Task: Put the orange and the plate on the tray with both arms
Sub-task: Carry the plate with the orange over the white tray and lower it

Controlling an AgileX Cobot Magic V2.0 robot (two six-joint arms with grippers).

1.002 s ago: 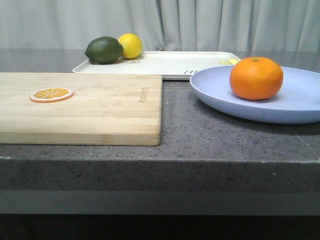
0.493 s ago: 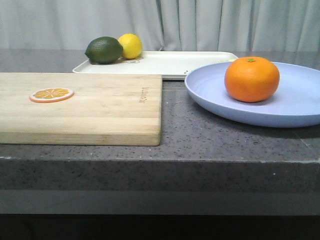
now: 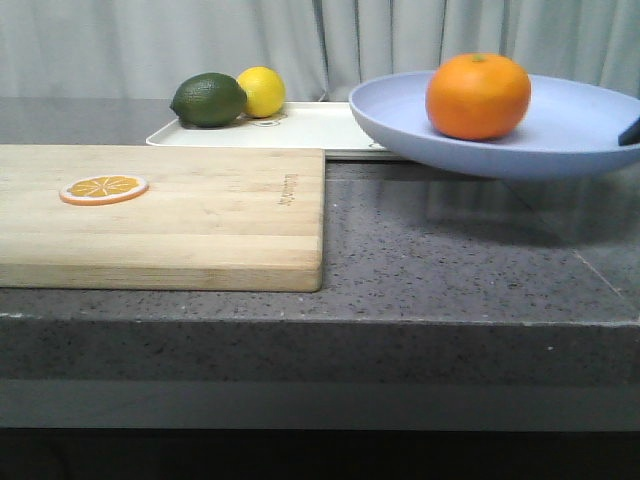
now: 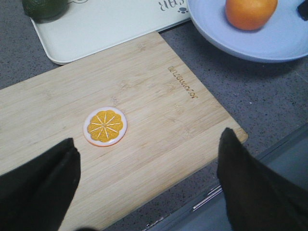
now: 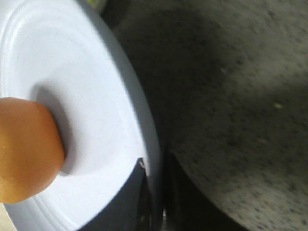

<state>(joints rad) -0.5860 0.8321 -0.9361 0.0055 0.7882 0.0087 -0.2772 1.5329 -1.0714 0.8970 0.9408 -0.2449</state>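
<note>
The right claw [image 5: 151, 192] is clamped on the rim of the plate [image 5: 96, 106], one dark finger over the rim and the other under it. In the front view only a dark tip of it shows at the plate's right edge. The plate [image 3: 560, 140] is held clear of the surface [image 3: 450, 260], casting a shadow on it, and its far left edge overlaps the near right part of the tray [image 3: 310, 128] in the front view. Whether it hangs over the tray or just in front of it is hard to judge from this low angle. One orange [image 3: 478, 96] sits on the plate, left of its centre, stem dimple up.

The left claw [image 4: 147, 187] is spread wide and holds nothing. Its two dark fingers [image 4: 36, 185] hang over the near part of the board [image 4: 144, 120], apart from it.

There is one board [image 3: 160, 215], lying on the left of the surface, with one orange slice [image 3: 103, 188] flat on it toward its left side. Behind the board lies the one tray, flat on the surface, with dark lettering near its near right corner. At the tray's far left corner are one avocado [image 3: 208, 100] and one lemon [image 3: 261, 92], side by side and apparently touching, the avocado to the left. A pale curtain [image 3: 320, 45] hangs behind everything.
</note>
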